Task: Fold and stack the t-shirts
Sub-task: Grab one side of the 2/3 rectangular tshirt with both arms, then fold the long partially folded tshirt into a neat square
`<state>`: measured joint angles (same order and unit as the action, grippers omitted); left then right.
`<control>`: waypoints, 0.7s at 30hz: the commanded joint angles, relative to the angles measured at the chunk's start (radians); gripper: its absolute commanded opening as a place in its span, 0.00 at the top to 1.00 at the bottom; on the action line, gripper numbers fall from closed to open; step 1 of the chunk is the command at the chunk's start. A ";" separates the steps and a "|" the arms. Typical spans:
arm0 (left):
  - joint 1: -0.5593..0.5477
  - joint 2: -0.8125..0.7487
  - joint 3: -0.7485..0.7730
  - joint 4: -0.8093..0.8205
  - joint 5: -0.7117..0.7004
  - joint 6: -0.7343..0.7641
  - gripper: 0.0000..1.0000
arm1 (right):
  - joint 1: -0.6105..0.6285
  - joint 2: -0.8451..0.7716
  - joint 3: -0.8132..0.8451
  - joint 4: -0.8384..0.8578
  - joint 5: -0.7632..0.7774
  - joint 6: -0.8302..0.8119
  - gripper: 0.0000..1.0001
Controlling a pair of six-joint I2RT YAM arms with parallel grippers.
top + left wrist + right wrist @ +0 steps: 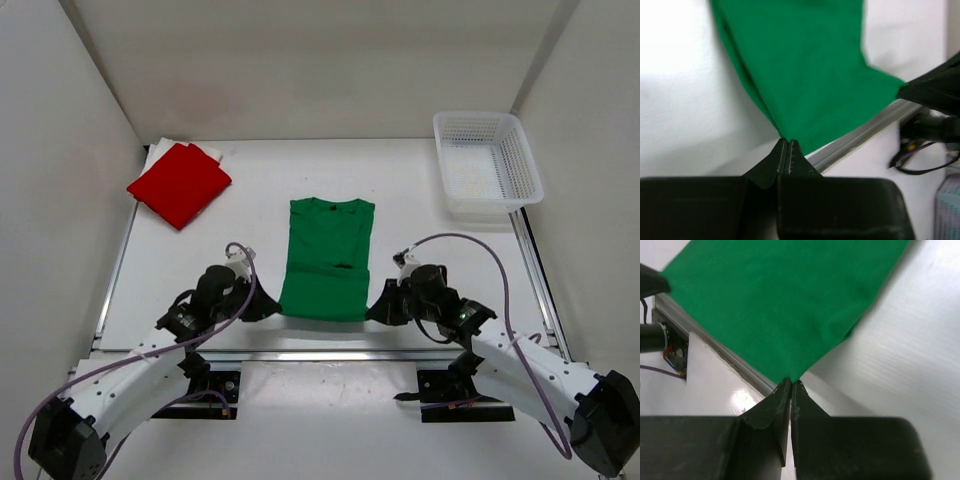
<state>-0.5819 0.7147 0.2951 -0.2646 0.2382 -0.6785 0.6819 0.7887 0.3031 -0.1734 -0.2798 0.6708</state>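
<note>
The left gripper and right gripper each pinch a near corner of the green shirt; lift both evenly, hem taut.

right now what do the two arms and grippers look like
Both the left arm and right arm have white shells with black joints. A lilac cable loops along each. The left gripper and right gripper are black, with wedge-tipped fingers.
</note>
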 commanded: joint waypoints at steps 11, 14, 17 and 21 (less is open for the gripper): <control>0.217 0.492 0.544 0.217 0.139 -0.027 1.00 | -0.424 0.450 0.533 0.115 -0.271 -0.156 1.00; 0.257 0.766 0.700 0.203 0.079 0.013 1.00 | -0.479 0.639 0.684 0.120 -0.279 -0.194 1.00; 0.309 0.958 0.855 0.217 0.075 -0.001 1.00 | -0.513 0.854 0.836 0.132 -0.302 -0.197 1.00; 0.340 1.135 0.984 0.215 0.052 -0.004 1.00 | -0.539 1.056 0.997 0.085 -0.288 -0.217 1.00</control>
<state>-0.2665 1.7966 1.1831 -0.0528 0.3283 -0.6930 0.1696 1.7561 1.2106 -0.0891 -0.5541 0.4896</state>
